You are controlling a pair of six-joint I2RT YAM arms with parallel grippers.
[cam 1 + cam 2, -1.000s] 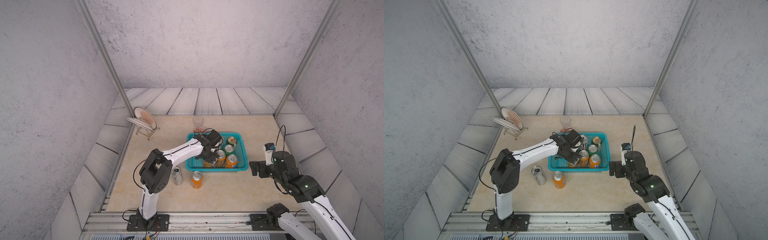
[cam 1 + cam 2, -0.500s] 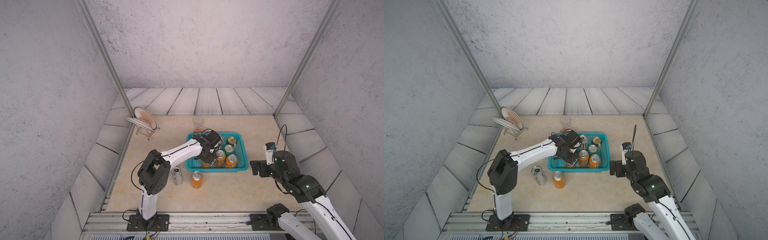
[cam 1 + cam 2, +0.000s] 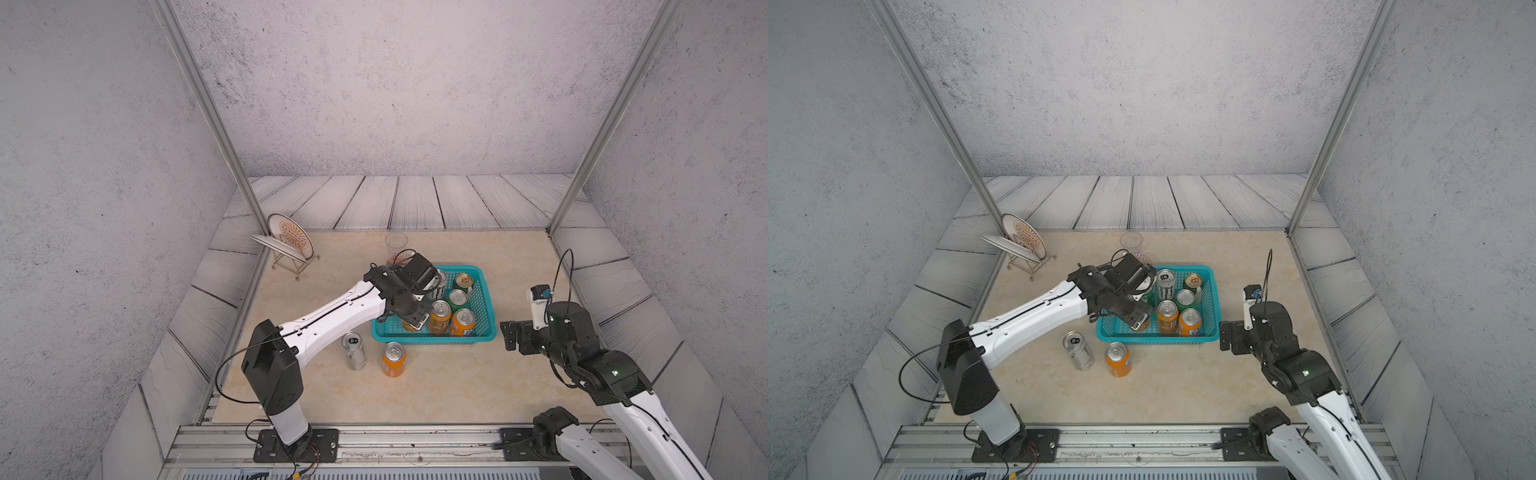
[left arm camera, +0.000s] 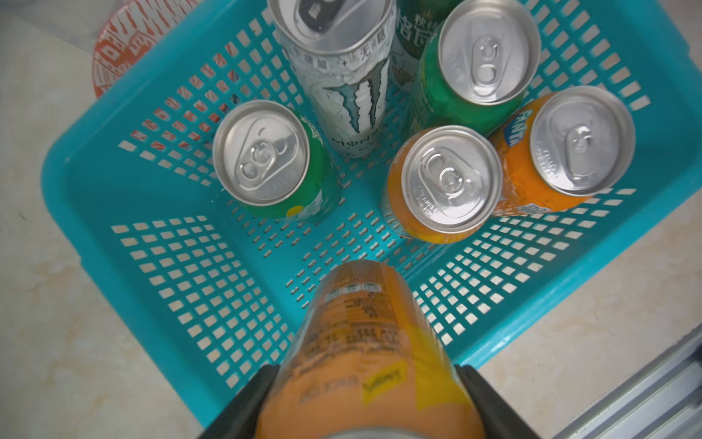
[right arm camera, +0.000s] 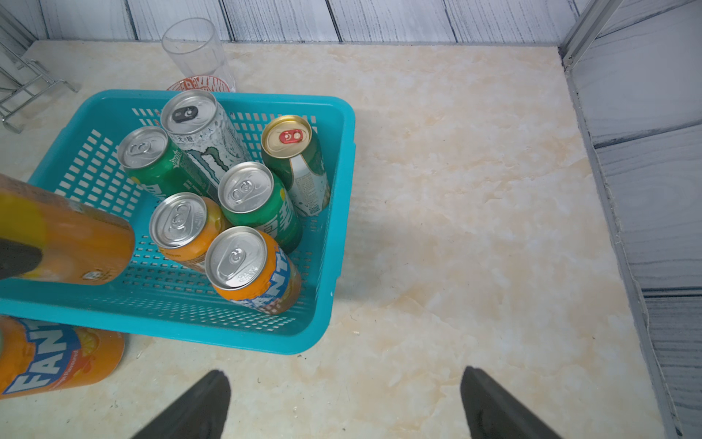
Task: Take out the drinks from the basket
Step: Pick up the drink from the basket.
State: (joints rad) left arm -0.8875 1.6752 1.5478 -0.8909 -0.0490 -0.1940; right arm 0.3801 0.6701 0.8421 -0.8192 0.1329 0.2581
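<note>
Your left fingers [image 4: 243,406] have closed on an orange can [image 4: 374,353] and now pinch it, seemingly lifted, over the basket [image 4: 87,197]. Six other cans [image 5: 243,190] wait inside. Right fingers [image 5: 197,406] hang spread above the table [image 5: 456,228].

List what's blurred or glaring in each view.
Left wrist view: the held orange can is soft, too close to the lens, while the standing cans in the basket are sharp with mild sheen. Right wrist view: that can and the right gripper's fingertips are blurred. Both top views: even light, faint shadows, no glare.
</note>
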